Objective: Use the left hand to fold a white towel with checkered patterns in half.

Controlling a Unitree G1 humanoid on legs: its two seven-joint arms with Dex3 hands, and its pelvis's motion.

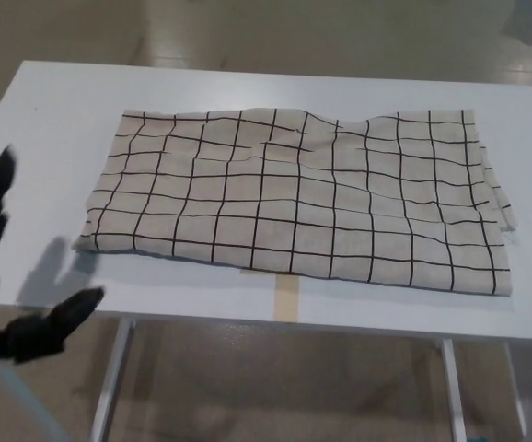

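The towel (pixel 294 198) lies flat on the white table (pixel 45 138), with its long side going left to right. It is already folded over. The left hand (pixel 8 276) is up at the near left edge of the table, just beside the towel's near left corner but not touching it. Its fingers are spread wide and it holds nothing. I think this is the reach. Next it needs to pinch the left edge and carry it over to the right side.
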